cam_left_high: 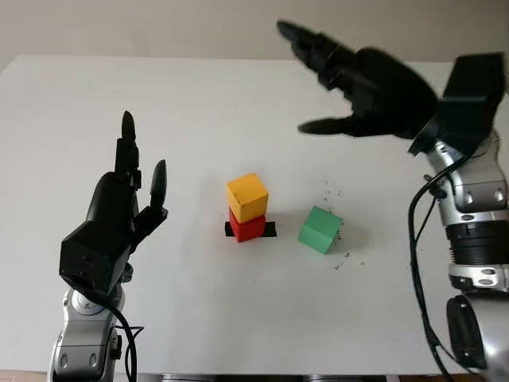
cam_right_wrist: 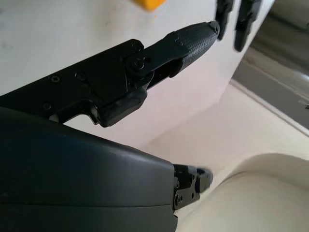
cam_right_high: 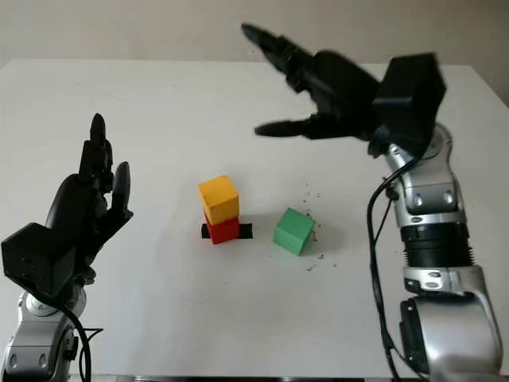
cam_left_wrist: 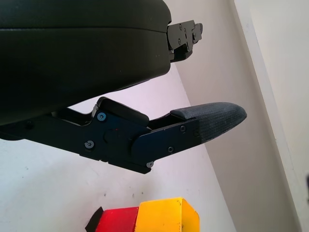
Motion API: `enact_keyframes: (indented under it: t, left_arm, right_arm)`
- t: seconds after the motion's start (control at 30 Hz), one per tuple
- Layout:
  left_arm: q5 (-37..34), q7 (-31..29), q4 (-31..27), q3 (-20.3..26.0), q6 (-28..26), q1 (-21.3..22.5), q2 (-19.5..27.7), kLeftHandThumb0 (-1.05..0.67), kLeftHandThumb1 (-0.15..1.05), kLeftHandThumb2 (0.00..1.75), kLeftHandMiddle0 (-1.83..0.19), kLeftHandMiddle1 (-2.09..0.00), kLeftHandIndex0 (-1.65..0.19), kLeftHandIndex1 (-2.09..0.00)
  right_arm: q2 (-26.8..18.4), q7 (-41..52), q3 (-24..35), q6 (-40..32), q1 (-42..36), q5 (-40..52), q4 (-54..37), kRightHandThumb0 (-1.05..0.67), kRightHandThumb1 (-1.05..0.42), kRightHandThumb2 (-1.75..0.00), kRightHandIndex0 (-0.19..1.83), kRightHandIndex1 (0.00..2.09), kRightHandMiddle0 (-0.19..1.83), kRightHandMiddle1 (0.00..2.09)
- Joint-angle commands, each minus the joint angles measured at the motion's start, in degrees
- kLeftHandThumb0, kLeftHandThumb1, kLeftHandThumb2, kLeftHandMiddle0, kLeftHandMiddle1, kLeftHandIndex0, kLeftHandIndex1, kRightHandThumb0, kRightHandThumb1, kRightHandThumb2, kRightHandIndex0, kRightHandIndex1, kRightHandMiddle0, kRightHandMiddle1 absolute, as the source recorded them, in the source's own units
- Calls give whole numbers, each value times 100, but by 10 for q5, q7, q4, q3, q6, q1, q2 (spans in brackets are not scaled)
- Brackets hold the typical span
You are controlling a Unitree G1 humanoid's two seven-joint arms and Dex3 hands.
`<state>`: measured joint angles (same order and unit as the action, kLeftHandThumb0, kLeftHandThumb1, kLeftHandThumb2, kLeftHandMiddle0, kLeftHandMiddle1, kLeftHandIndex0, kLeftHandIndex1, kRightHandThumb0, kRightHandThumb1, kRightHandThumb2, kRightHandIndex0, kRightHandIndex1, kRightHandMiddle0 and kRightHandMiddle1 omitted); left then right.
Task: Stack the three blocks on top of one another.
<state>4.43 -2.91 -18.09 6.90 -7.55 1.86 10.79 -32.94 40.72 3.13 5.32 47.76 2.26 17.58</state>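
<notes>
A yellow block (cam_left_high: pixel 247 196) sits on top of a red block (cam_left_high: pixel 247 226), which stands on a black mark (cam_left_high: pixel 270 230) in the middle of the white table (cam_left_high: pixel 199 103). A green block (cam_left_high: pixel 320 229) lies on the table just right of that stack, apart from it. My left hand (cam_left_high: pixel 131 179) is open, raised to the left of the stack. High above the table, my right hand (cam_left_high: pixel 334 79) hangs open behind and to the right of the blocks. The left wrist view catches the yellow block (cam_left_wrist: pixel 166 216) and the red block (cam_left_wrist: pixel 118 220) past the hand's finger.
Small dark specks (cam_left_high: pixel 343 259) lie scattered around the green block. The table's far edge (cam_left_high: pixel 159 57) meets a pale wall, and its front edge runs close to my arms.
</notes>
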Motion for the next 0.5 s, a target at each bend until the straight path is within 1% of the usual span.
enact_keyframes:
  t: [0.0, 0.03, 0.13, 0.2, 0.3, 0.4, 0.47]
  left_arm:
    - [-3, 2, -3, 2, 2, -3, -2, -76, 105, 70, 19, 0, 19, 0]
    - [-3, 4, -3, 2, 2, -3, -3, -77, 105, 70, 19, -1, 19, 0]
    - [-7, 4, 1, 5, 7, -4, -2, -76, 105, 70, 19, -2, 19, -1]
    - [-8, 2, 3, 6, 7, -3, 1, -77, 105, 70, 19, -2, 19, -1]
    - [-10, 0, 3, 7, 3, 1, 2, -77, 105, 70, 19, -3, 19, -1]
    - [-15, -5, 4, 8, 2, 3, 5, -77, 105, 70, 19, -2, 19, 0]
    - [-15, -8, 5, 7, 2, 4, 7, -76, 105, 70, 19, 0, 19, 0]
  right_arm:
    - [-35, 6, 12, 11, 6, -4, 6, -66, -85, -4, 22, 19, 33, 29]
    - [-44, 7, 14, 11, 5, -4, 7, -64, -84, -4, 24, 19, 34, 29]
    - [-106, 24, 3, 57, -15, -48, 2, -66, -85, -5, 21, 14, 33, 26]
    - [-137, 41, -6, 82, -31, -70, -2, -65, -85, -5, 19, 10, 33, 24]
    - [-165, 60, -19, 127, -58, -88, -16, -62, -85, -5, 20, 8, 41, 19]
    - [-179, 66, -29, 163, -82, -104, -38, -58, -85, -6, 18, 5, 43, 15]
    - [-196, 62, -45, 217, -96, -140, -66, -57, -88, -7, 22, 7, 43, 14]
